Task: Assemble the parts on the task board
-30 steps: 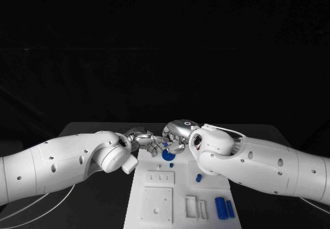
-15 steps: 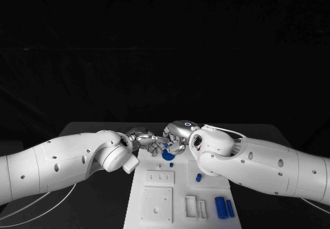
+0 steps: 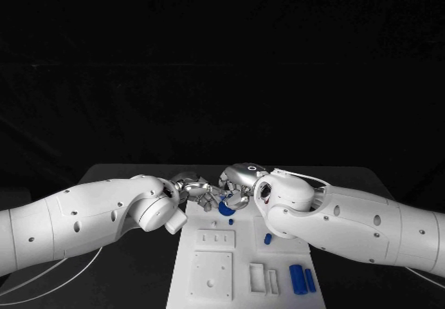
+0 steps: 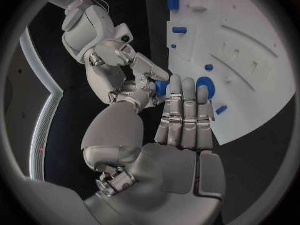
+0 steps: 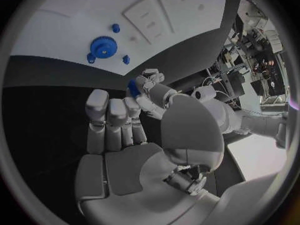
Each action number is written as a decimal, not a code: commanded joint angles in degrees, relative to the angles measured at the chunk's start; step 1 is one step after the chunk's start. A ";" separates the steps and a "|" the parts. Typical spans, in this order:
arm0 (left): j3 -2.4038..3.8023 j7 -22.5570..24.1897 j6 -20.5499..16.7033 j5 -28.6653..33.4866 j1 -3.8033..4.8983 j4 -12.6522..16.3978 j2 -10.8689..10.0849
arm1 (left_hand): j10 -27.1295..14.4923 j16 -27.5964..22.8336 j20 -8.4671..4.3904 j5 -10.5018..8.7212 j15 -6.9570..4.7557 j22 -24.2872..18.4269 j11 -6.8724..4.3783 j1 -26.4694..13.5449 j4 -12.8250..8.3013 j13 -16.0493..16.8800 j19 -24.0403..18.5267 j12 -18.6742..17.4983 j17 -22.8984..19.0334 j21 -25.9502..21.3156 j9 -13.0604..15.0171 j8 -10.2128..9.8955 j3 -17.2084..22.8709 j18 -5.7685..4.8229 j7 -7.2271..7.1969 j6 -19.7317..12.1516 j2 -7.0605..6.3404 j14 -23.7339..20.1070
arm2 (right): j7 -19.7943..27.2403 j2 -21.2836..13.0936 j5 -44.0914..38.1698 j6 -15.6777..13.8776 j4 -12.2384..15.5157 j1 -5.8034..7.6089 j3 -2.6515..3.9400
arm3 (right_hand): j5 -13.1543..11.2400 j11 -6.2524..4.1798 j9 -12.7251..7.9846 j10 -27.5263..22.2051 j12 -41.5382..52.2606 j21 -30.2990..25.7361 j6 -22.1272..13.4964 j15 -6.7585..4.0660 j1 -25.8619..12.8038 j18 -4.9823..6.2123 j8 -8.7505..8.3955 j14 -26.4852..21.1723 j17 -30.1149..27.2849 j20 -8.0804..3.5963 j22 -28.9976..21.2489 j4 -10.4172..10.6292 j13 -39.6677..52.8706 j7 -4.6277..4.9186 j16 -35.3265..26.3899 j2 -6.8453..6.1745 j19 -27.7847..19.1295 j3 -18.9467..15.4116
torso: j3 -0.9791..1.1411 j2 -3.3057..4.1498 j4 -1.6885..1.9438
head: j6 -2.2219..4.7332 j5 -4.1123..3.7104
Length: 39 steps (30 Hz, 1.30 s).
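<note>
Head view: hands (image 3: 218, 190) hide the task board's (image 3: 243, 270) far end.

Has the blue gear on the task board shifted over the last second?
No. The blue gear sits at the same spot on the task board, just beyond the small blue peg.

- The right hand (image 5: 125, 135) rises from below — fingers (image 5: 109, 115) side by side, thumb pinching a small blue part (image 5: 133, 87).
- A blue gear (image 5: 103, 46) sits on the white task board (image 5: 75, 15), three small blue pieces (image 5: 125, 59) near it.
</note>
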 commanded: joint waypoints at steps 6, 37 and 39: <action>0.08 0.05 0.32 -1.23 0.18 0.16 0.28 | 0.74 0.61 -1.03 1.11 -0.12 0.47 -0.11 0.57 -2.25 0.53 0.61 0.40 -0.13 0.35 0.35 0.29 0.75 -0.93 -0.30 0.98 1.73 0.34 | 0.75 0.22 -0.47 0.94 0.28 -0.02 -0.09 | 0.11 -0.15 0.71 -0.17 -0.33 0.04 3.65 -0.45 0.13 4.20 0.16 0.08 -0.08 -0.02 0.53 0.06 -0.07 1.31 -0.35 0.26 -0.05 0.37 | 0.00 -0.02 0.04 | -0.06 0.03; 0.07 -1.54 -2.68 -2.98 0.16 0.07 0.03 | 2.77 5.09 -2.29 15.29 -1.53 0.67 -1.59 -4.97 -5.38 4.68 0.38 3.31 -0.20 2.12 5.56 1.39 6.88 -2.05 -1.58 3.85 2.10 1.68 | 0.85 -0.06 0.49 0.20 0.01 -0.24 -0.64 | 2.28 -0.09 0.57 -0.52 -0.99 -0.06 3.80 -0.38 -1.82 4.20 -0.11 0.27 -0.28 0.32 0.44 1.20 -0.54 1.35 -0.57 -1.39 0.18 0.64 | 0.01 0.01 -0.02 | -0.15 0.39; 0.07 -1.74 -2.81 -3.08 0.16 0.06 0.02 | 2.82 5.55 -2.43 16.44 -1.69 0.70 -1.73 -5.30 -5.72 5.18 0.36 3.79 -0.12 2.30 6.13 1.49 6.98 -2.14 -1.70 4.05 2.05 1.81 | 0.86 -0.07 0.55 0.12 -0.02 -0.24 -0.64 | 2.48 -0.10 0.54 -0.49 -1.03 -0.07 3.85 -0.38 -2.54 4.20 -0.16 0.30 -0.31 0.36 0.40 1.86 -0.57 1.35 -0.61 -2.04 0.27 0.44 | 0.01 0.01 -0.02 | -0.14 0.41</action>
